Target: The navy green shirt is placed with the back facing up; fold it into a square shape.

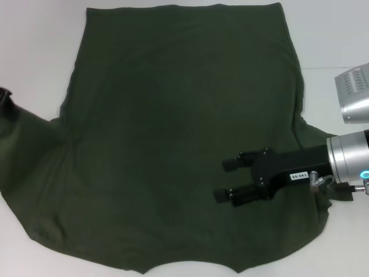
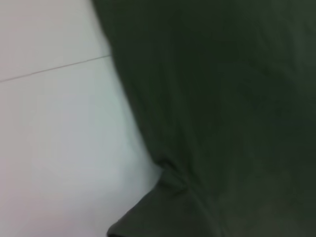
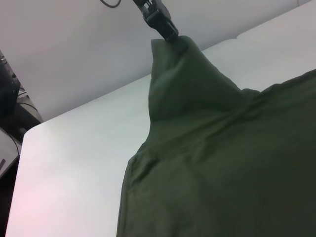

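Note:
The navy green shirt (image 1: 184, 133) lies spread on the white table (image 1: 34, 52), plain side up, with its hem at the far edge. My left gripper (image 1: 4, 103) is at the far left edge of the head view. The right wrist view shows that left gripper (image 3: 166, 32) shut on the shirt's left sleeve (image 3: 182, 74), which it holds lifted into a peak above the table. My right gripper (image 1: 226, 179) hovers open over the shirt's near right part, fingers pointing left, nothing between them. The left wrist view shows only the shirt's edge (image 2: 222, 123) and the table.
A thin seam (image 1: 323, 68) crosses the white table at the right. A silver part of the robot (image 1: 354, 95) sits above the right arm. Dark equipment (image 3: 7, 98) stands beyond the table's far corner in the right wrist view.

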Available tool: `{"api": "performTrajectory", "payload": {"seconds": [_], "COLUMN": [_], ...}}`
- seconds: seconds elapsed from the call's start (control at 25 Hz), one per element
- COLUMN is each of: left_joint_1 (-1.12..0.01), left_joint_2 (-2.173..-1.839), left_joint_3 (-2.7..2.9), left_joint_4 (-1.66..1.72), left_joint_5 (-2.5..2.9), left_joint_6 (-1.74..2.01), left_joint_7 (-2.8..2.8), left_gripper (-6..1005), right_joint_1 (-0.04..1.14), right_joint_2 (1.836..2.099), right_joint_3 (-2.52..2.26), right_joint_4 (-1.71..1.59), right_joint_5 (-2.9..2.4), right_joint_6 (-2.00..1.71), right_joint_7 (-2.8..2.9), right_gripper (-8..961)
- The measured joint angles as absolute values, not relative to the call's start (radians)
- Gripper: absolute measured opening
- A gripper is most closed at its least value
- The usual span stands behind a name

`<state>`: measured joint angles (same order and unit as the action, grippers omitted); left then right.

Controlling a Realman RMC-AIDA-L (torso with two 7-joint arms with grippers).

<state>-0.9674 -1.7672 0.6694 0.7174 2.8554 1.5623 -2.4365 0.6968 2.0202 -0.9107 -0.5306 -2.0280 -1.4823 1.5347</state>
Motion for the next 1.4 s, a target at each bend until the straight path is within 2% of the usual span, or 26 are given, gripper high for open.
{"api": "performTrajectory", "payload": {"seconds": [0.32,0.6,0.88,1.2,1.28,1.4], "left_joint_1": [-1.053,-1.118,-1.192,-1.195,-1.187,-1.182], "left_joint_2": [-1.774,-1.836,-1.855,-1.904,-1.928,-1.940], "left_joint_3": [0.700,0.859,0.887,0.884,0.868,0.843], "left_joint_4": [0.716,0.702,0.606,0.591,0.586,0.564], "left_joint_5": [2.856,2.856,2.856,2.856,2.854,2.854], "left_joint_6": [1.654,1.629,1.567,1.494,1.456,1.412], "left_joint_7": [-2.546,-2.701,-2.793,-2.862,-2.879,-2.896], "left_gripper": [5,5,6,7,7,8], "right_joint_1": [0.696,0.694,0.683,0.672,0.672,0.672], "right_joint_2": [2.020,2.018,2.011,2.006,2.006,2.005], "right_joint_3": [-0.910,-0.910,-0.908,-0.910,-0.910,-0.908], "right_joint_4": [-0.530,-0.529,-0.529,-0.528,-0.529,-0.533], "right_joint_5": [-2.028,-2.028,-2.028,-2.028,-2.031,-2.037], "right_joint_6": [-1.453,-1.420,-1.397,-1.366,-1.365,-1.363], "right_joint_7": [1.533,1.543,1.540,1.536,1.536,1.536], "right_gripper": [907,906,905,903,903,903]}}
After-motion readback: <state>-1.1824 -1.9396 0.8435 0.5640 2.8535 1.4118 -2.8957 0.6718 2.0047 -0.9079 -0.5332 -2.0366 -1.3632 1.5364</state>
